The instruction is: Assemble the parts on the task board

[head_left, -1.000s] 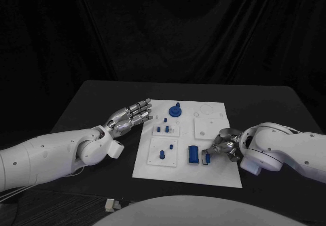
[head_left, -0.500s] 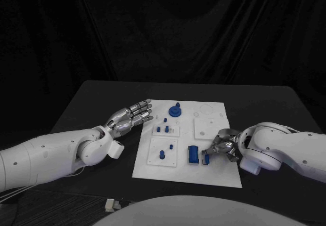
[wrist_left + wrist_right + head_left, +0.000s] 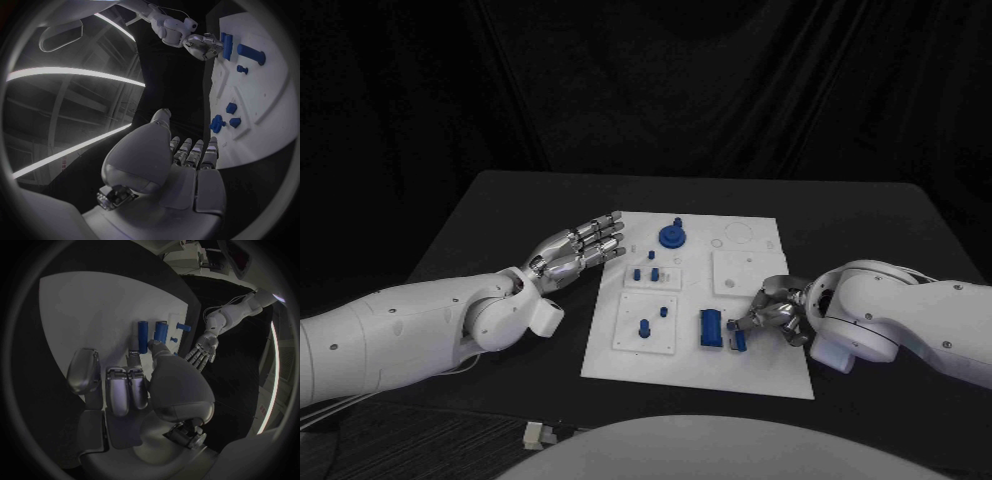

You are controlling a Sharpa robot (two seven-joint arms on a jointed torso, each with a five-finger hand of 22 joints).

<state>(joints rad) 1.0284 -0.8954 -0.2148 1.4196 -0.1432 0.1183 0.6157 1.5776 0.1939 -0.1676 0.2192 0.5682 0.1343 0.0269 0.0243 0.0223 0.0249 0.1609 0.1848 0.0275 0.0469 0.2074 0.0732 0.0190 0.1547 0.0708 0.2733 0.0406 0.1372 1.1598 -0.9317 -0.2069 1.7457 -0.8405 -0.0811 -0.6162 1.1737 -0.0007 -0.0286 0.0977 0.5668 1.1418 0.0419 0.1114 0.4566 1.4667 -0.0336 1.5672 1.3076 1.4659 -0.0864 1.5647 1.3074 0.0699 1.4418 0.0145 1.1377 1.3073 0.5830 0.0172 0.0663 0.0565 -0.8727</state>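
The white task board [image 3: 750, 362] lies mid-table. A blue block [image 3: 711, 328] stands near its front, with a narrow blue part [image 3: 738, 337] just to its right. My right hand [image 3: 773, 312] is curled over the board's right side. In the right wrist view a thumb and a fingertip [image 3: 133, 358] pinch the far end of the narrow blue part [image 3: 142, 335], beside the blue block [image 3: 161, 331]. My left hand [image 3: 577, 248] hovers at the board's left edge, fingers straight and apart, holding nothing. The left wrist view shows the left hand [image 3: 184, 165] beside the board [image 3: 275, 115].
A blue round knob [image 3: 672, 236] stands at the board's far end. Small blue pegs [image 3: 646, 272] sit in the left middle plate, and two more [image 3: 643, 326] in the plate nearer me. Bare black table [image 3: 877, 230] surrounds the board.
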